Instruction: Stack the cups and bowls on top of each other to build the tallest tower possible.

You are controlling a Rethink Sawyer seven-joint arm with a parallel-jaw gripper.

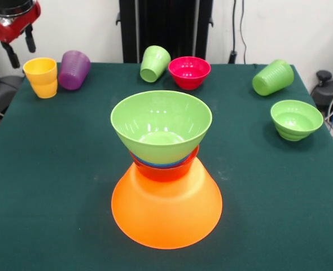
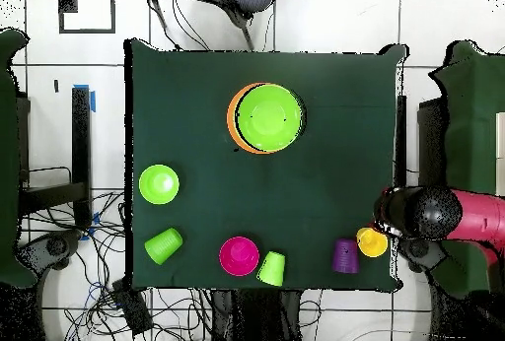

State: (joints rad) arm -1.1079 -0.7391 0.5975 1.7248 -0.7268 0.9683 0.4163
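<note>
The tower stands mid-table. Its base is the huge orange bowl (image 1: 166,217) (image 2: 233,125), turned upside down. On it sit the red-orange bowl (image 1: 165,171), a blue bowl showing only its rim (image 1: 155,164), and the large light green bowl (image 1: 161,121) (image 2: 267,117), upright on top. My gripper (image 1: 21,55) hangs open and empty at the far left corner, just above the upright yellow cup (image 1: 41,77) (image 2: 372,242). The purple cup (image 1: 73,69) (image 2: 344,255) lies tilted beside it. One light green cup (image 1: 154,63) (image 2: 271,268) leans by the pink bowl (image 1: 189,71) (image 2: 239,255).
A second light green cup (image 1: 272,77) (image 2: 163,245) lies on its side at the far right. A small green bowl (image 1: 296,118) (image 2: 159,183) sits upright nearer. The arm (image 2: 464,214) reaches in from beside the table edge. Cables lie on the floor around the table.
</note>
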